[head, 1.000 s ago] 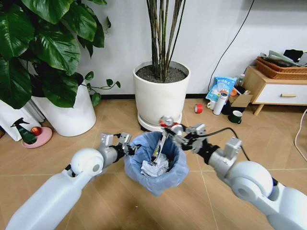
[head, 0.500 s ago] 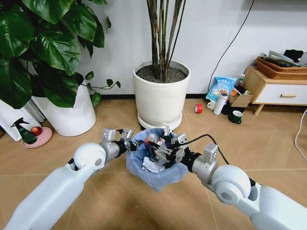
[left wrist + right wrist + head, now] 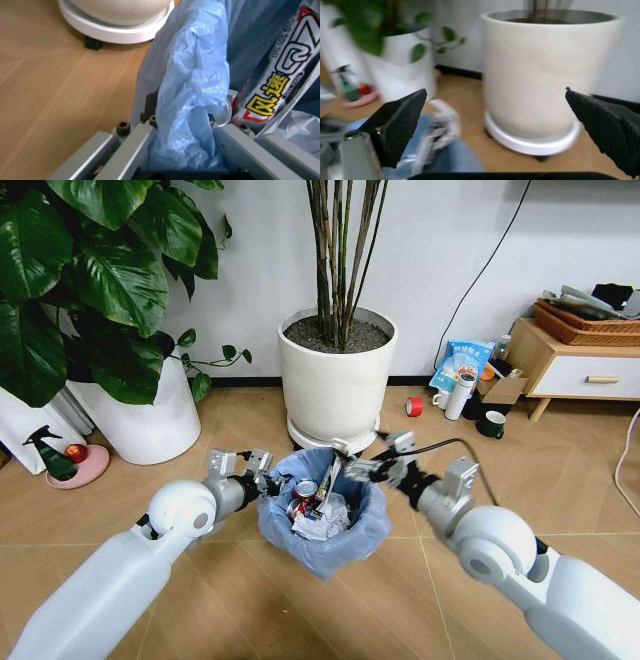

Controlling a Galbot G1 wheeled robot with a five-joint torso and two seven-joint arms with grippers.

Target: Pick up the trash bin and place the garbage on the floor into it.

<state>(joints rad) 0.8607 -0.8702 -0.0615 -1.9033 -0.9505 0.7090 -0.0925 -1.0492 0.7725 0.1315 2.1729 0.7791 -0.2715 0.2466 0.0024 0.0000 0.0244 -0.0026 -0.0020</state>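
Note:
The trash bin, lined with a crinkly light blue bag, hangs just above the floor. My left gripper is shut on its near-left rim. In the left wrist view the bag is pinched in that gripper. Garbage lies inside the bin: white paper wads, two red-silver cans and a long silvery wrapper standing upright. My right gripper hovers over the bin's far-right rim, open and holding nothing. Its black pads are spread wide.
A large white plant pot stands right behind the bin, another white pot at the left. A red tape roll, dark green mug and wooden cabinet sit at the right; a spray bottle at far left.
My right gripper reached into the bin with a red-silver can, let go, and drew back up to the right rim, open. The left gripper kept its hold.

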